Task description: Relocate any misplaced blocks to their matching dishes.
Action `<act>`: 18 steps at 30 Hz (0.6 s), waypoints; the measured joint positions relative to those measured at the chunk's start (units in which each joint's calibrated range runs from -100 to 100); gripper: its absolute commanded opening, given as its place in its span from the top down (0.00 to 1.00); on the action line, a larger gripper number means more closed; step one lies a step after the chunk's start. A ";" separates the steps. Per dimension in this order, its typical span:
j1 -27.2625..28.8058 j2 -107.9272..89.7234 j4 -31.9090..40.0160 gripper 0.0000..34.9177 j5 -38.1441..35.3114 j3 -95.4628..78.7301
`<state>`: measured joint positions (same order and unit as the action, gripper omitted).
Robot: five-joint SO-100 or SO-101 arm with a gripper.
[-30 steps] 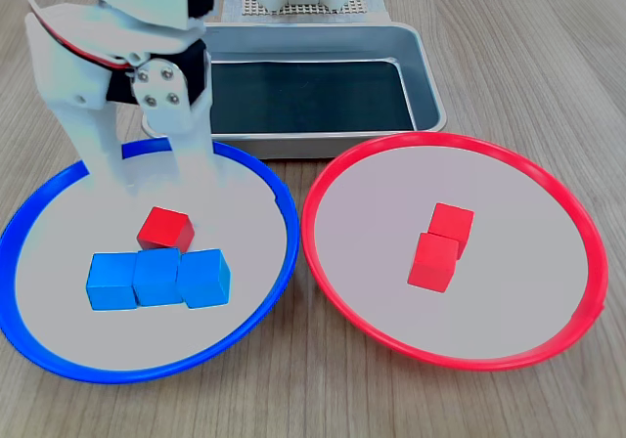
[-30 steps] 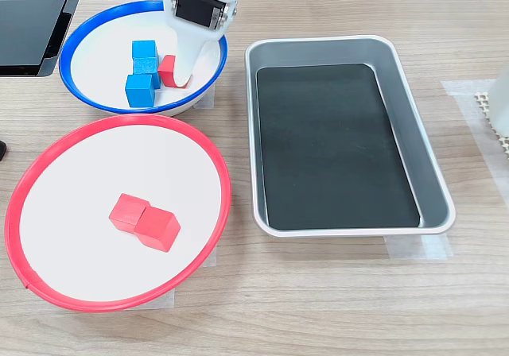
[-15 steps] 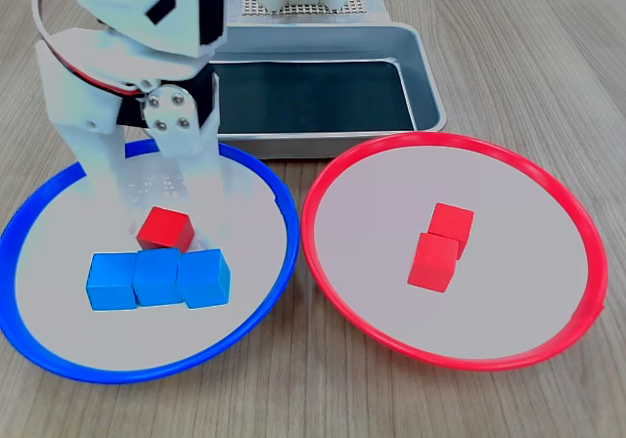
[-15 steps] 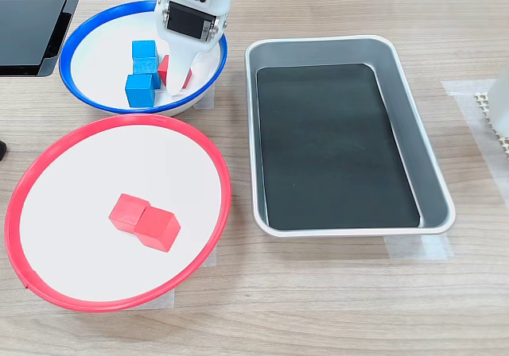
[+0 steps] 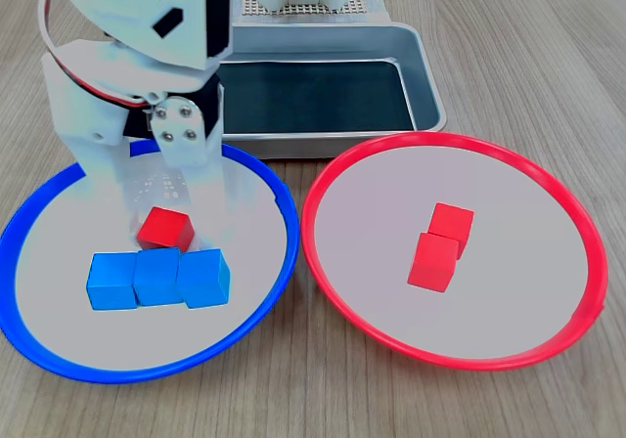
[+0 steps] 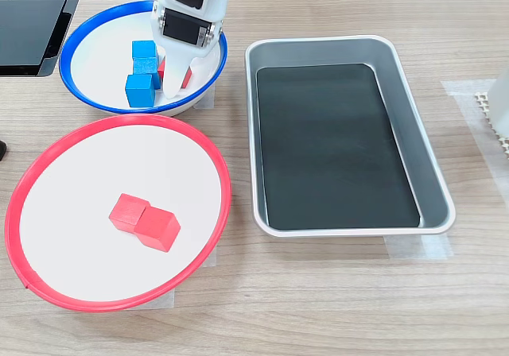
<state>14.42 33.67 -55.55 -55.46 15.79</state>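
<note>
Because it is a small, smooth, hard-looking cube, the red block will probably be light and stiff but a little slippery, so the safest hold is square across two opposite flat sides rather than corner to corner. It lies in the blue-rimmed dish, directly beneath the pincer, and it touches the row of three blue blocks on the side away from the pincer's body, so the faces turned toward that row look hard to reach; the two faces running crosswise to the row are free.

The pincer is spread, one white finger at each side of the red block in the first exterior view, apparently bracketing it and not yet pinching it. Whether the fingers touch the block cannot be told. In the second exterior view the pincer points steeply down into the dish, and the arm's white body rises above it and hides most of the block.

Well off to the pincer's side, the red-rimmed dish holds two more red blocks, touching one another. A grey metal tray on the table stands empty behind the dishes.
</note>
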 measured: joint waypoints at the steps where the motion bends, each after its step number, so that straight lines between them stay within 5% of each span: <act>1: 0.00 0.17 0.00 0.58 0.00 0.09; 7: 0.00 0.17 0.00 0.68 0.00 0.45; 13: 0.00 0.17 -0.16 0.97 0.00 0.54; 18: 0.00 0.17 -0.82 0.99 0.00 0.54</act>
<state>14.42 33.84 -56.36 -55.46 16.33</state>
